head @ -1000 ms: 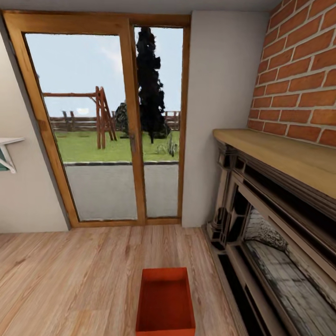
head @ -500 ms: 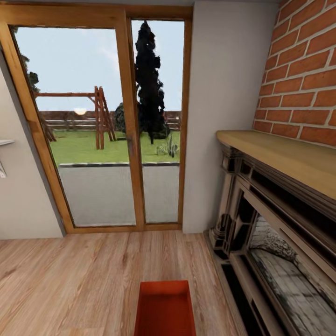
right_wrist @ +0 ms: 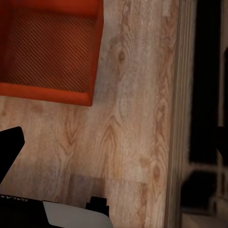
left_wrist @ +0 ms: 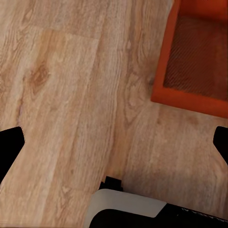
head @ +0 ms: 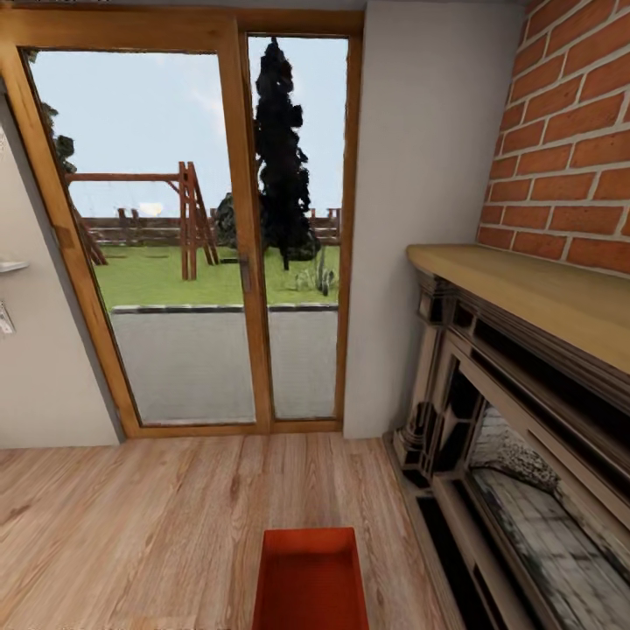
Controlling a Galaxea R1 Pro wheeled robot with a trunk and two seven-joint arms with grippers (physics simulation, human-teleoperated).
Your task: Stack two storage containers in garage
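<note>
My rust-red storage container [head: 308, 582] sits at bottom center on the wood plank floor [head: 131, 525] — fireplace [head: 516, 455] at right. Both my grippers, left [left_wrist: 114, 142] and right [right_wrist: 114, 142], hang spread wide, empty.

Rust-red box on pale honey planks, brick and timber all round

There's the storage container [head: 306, 582], plain rust-red walls, with a fine ribbed pattern across its darker inner base in the wrist views. Under it the floor [head: 131, 525], light wood with brown grain and knots. Glass door [head: 245, 227] framed in warm honey wood, green grass and pale blue sky beyond. Orange-red brick wall [head: 569, 149] with white mortar, tan mantel [head: 525, 289], dark brown fireplace [head: 490, 455] with a mottled grey-white hearth.
</note>
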